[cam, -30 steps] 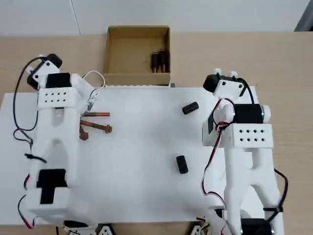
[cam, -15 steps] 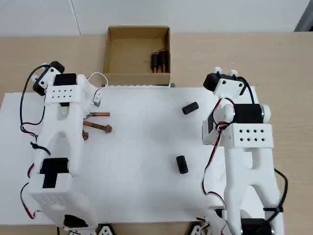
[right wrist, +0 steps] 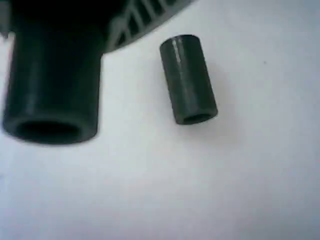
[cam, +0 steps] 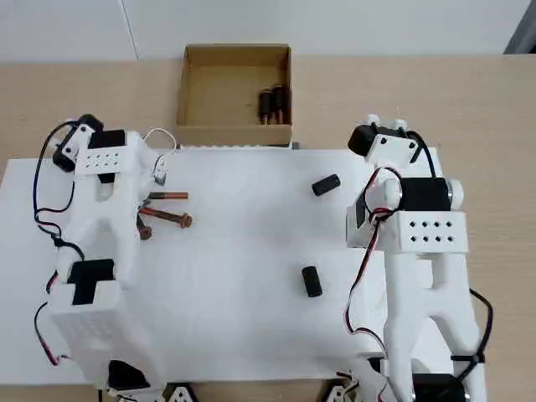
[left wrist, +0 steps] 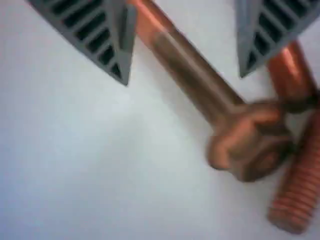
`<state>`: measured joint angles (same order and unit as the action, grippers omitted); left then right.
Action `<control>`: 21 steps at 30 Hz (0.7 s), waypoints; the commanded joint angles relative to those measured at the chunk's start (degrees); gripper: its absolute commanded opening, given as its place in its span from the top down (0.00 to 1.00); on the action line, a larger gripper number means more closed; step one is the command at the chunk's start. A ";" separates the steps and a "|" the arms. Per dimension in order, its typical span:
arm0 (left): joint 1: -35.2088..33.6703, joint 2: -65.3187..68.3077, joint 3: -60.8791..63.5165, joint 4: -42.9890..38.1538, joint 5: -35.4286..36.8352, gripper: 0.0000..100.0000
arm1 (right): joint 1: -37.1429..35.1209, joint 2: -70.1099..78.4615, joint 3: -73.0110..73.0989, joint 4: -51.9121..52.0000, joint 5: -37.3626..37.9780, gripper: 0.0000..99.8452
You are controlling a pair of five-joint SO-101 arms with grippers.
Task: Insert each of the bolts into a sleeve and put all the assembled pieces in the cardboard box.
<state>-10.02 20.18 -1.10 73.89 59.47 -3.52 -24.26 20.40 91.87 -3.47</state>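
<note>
White sheeting covers the bench; at left, we see the left claw lowered, open astride one of three bolts. Our right claw grips one sleeve, two sleeves lie loose mid-sheet, and two dark pieces sit in the far cardboard box.

A robotics lab or hobby workbench is showing here. Two white, printed-looking machines, the left arm and the right arm, are standing at a pale wooden table, with loose red and black wiring trailing from them. Copper bolts and black sleeves are lying on a white sheet, and a cardboard box is sitting just beyond it.
</note>
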 commanded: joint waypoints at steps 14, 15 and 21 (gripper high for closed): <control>-0.44 4.84 -2.42 -5.71 0.62 0.97 | 0.57 -2.33 -0.26 -1.01 -0.35 1.00; -0.44 4.92 -2.42 -5.89 0.62 1.00 | 0.57 -2.33 -0.26 -1.01 -0.35 1.00; -0.44 4.66 -2.42 -5.80 0.62 0.99 | 0.57 -2.33 -0.26 -1.01 -0.35 1.00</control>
<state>-10.02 25.19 -1.80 69.14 59.82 -3.52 -24.26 20.40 91.87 -3.47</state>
